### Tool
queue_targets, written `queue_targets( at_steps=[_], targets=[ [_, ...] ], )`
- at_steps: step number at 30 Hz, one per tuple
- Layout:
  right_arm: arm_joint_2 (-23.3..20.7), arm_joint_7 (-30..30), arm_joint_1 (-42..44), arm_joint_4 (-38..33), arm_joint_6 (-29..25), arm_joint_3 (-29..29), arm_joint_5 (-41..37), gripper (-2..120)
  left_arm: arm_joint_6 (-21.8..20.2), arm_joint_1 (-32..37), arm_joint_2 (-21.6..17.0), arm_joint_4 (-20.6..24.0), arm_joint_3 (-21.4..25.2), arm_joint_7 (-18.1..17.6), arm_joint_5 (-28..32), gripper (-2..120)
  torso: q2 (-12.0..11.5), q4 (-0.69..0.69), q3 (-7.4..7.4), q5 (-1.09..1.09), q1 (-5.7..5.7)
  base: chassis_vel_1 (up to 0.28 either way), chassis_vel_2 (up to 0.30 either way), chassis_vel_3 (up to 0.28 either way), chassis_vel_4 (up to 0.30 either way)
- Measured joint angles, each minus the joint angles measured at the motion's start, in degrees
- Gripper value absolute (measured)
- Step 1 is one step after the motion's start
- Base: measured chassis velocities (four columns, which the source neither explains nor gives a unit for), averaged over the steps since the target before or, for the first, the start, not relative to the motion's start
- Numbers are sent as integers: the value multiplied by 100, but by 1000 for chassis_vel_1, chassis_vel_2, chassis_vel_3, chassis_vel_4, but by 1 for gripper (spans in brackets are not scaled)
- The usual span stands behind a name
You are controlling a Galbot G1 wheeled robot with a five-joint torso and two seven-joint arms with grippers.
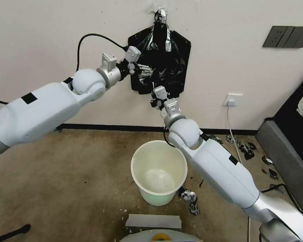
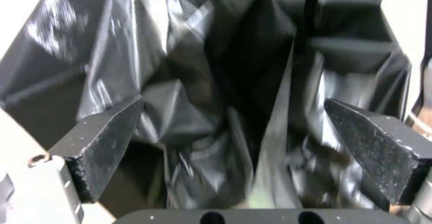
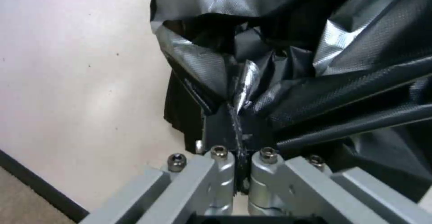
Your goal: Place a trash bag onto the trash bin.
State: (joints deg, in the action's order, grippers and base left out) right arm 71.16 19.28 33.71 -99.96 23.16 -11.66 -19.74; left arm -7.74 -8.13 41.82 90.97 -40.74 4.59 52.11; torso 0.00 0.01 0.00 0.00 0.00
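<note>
Trash bag [image 1: 165, 64] hangs on wall, long axis vertical, well above trash bin [image 1: 159, 171] on floor. Right gripper [image 1: 157, 97] pinched tight on bag's bottom edge. Left gripper [image 1: 144, 69] at mid-height, jaws wide apart, crinkled plastic between them, nothing held.

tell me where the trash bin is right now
In the head view the trash bin stands on the floor, low and centre, below the wall-hung trash bag beside the right arm.

Trash bag [image 1: 168, 64] glossy black; trash bin [image 1: 158, 198] cream-white.
</note>
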Motion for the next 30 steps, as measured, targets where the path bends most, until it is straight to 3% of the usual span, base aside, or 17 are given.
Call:
queue_targets(
  at_steps=[7, 17, 30],
  targets=[
    [28, -1, -10, 26, -81, 2, -1, 0, -79, -82, 107, -115, -209, -138, -71, 100, 0, -1, 0, 0, 0, 0, 0, 0, 0],
    [-15, -23, 92, -6, -127, 96, 2, 0, -250, -258, 464, -286, -434, -671, -87, 97, 0, -1, 0, 0, 0, 0, 0, 0, 0],
    [-85, -27, 208, -84, -132, 189, 7, 0, -405, -276, 694, -394, -374, -966, -96, 51, 0, -1, 0, 1, 0, 0, 0, 0, 0]
  ],
)
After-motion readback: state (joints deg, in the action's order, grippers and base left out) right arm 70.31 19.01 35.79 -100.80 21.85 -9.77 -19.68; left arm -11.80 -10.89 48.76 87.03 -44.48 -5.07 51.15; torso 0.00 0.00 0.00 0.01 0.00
